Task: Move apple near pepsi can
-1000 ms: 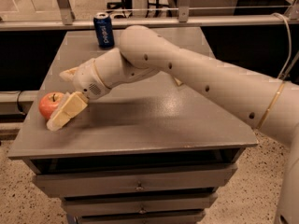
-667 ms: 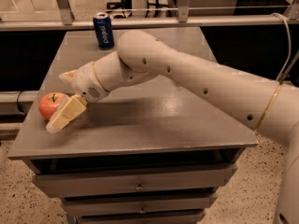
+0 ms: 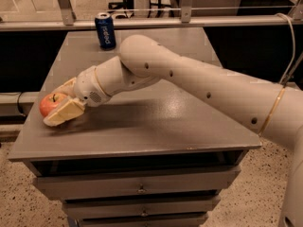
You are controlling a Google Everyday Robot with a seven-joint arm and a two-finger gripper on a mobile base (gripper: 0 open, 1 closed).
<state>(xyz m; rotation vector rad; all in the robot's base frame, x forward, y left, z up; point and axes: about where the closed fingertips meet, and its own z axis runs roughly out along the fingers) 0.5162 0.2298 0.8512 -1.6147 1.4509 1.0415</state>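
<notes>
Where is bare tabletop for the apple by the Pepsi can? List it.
Free: the grey metal table beside the blue Pepsi can, both sides, and its front middle. Crowded: front-left corner, where the gripper is at the round red apple; the white arm crosses above.

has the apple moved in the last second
No. The apple sits at the same spot by the table's left edge, just as far from the pepsi can, with the gripper against it.

apple (image 3: 50,102): red, stem up, at gripper (image 3: 55,107) (near left) | pepsi can (image 3: 105,30): blue, upright, far back, well apart
</notes>
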